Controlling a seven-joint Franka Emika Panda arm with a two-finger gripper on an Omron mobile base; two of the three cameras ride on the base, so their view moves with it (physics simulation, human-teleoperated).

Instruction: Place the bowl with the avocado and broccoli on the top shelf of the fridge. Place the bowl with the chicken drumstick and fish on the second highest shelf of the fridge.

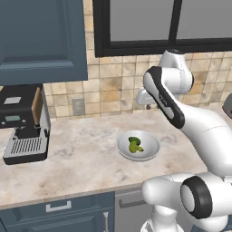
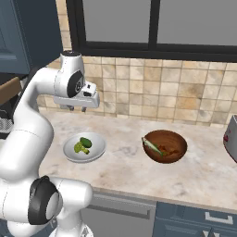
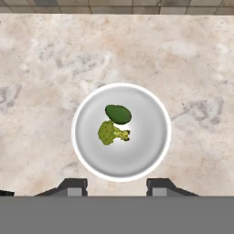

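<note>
Parted and holding nothing, the jaws of the gripper (image 3: 116, 186) hang at the bottom of the hand view straight above the white bowl (image 3: 121, 132), probably lining up on its near rim. At frame centre, avocado (image 3: 118, 114) touches broccoli (image 3: 110, 132) inside the bowl. Beyond, on the marble counter (image 2: 125, 166), a brown bowl (image 2: 165, 146) sits centre-right in the right base view; tiled wall (image 2: 152, 97) and window (image 2: 152, 23) fill the top.

Three cameras on one bench (image 1: 81, 149)

My base views flank the arm, sharing the white bowl (image 2: 84, 148); my hand view looks straight down just beyond the gripper (image 3: 116, 186).
</note>
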